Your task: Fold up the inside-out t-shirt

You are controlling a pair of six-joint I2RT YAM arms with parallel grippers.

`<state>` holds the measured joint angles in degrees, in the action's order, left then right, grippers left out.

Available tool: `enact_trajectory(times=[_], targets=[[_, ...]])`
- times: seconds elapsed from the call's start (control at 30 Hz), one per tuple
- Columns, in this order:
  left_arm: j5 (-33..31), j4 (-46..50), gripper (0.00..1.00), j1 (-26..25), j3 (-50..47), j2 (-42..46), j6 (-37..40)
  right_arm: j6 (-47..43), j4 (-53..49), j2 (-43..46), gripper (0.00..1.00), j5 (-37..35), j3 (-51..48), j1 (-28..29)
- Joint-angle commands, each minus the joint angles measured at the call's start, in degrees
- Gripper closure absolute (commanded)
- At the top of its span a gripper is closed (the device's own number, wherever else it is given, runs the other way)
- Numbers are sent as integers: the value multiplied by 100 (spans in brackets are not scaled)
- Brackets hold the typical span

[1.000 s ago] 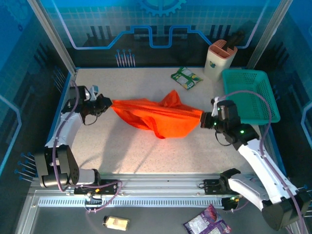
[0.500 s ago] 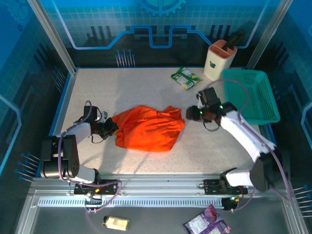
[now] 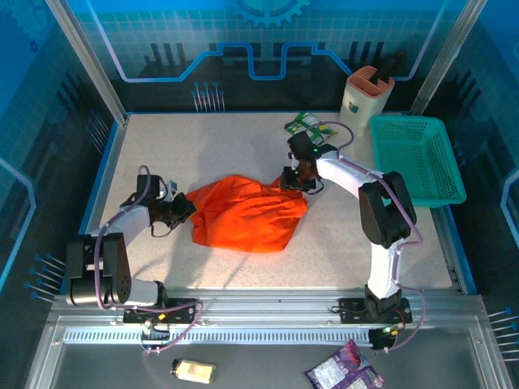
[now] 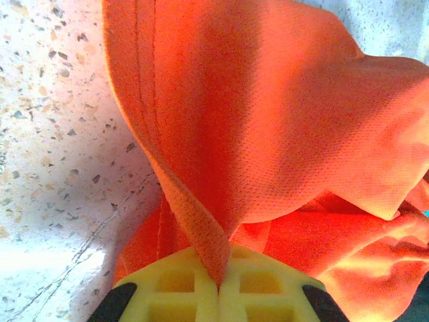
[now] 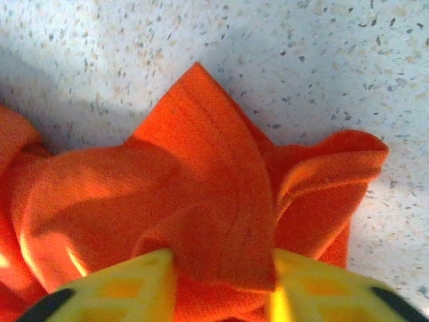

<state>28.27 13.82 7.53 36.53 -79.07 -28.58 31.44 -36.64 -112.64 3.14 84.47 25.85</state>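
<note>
T-shirt: inside-out t-shirt lying bunched and wrinkled about the middle of the desk; plain bright orange, with a stitched seam running along one fold in the left wrist view.

Left pincer: left pincer lying low at the shirt's left edge, clamping fully closed on a thin fold of the orange cloth, the yellow fingertips meeting on it.

Right pincer: right pincer reaching across to the shirt's far right corner, the yellow fingers standing apart with a thick, peaked fold sitting between them; not possible to tell whether pressing the cloth or merely flanking it.

Packet: green-and-white packet lying just beyond the right pincer, near the far edge; printing too small to read.

Holder: beige holder standing at the far right corner, dark handles sticking out of its top slots, a small green mark on the front, not readable.

Basket: teal mesh basket sitting at the right edge, just beside the holder, apart from the shirt.

Near ledge: purple packet and pale yellow item lying below the arm bases; lettering not readable.
</note>
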Motion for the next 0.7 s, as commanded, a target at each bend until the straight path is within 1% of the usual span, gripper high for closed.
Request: enact_trajectory(times=[0.0, 0.03, 0.1, 0.2, 0.3, 0.37, 0.43, 0.57, 0.63, 0.67], targets=[[-92, 207, 100, -24, 141, 252, 46, 108, 152, 152, 80, -94, 224, 3], [-107, 226, 100, -25, 180, 297, 39, 119, 191, 224, 89, -117, 227, -32], [-92, 263, 100, -18, 316, 363, -33, 91, 168, 329, 99, -121, 348, -153], [-25, 515, 100, 11, 871, 458, -82, -142, -145, 502, 100, -154, 933, -396], [50, 868, 100, 134, 1782, 498, -48, -450, -579, 702, 100, -264, 1838, -673], [167, 1087, 100, 284, 2491, 457, -51, -631, -956, 743, 100, -368, 2702, -860], [385, 1276, 100, 478, 3321, 342, -99, -791, -1454, 640, 100, -416, 3800, -1120], [741, 1632, 100, 823, 5036, 18, -212, -858, -2270, 367, 100, -305, 5933, -1673], [838, 1791, 100, 995, 5856, -126, -275, -827, -2480, 360, 100, -314, 6635, -1944], [875, 1838, 100, 1069, 6131, -164, -301, -807, -2512, 437, 100, -314, 6756, -2063]])
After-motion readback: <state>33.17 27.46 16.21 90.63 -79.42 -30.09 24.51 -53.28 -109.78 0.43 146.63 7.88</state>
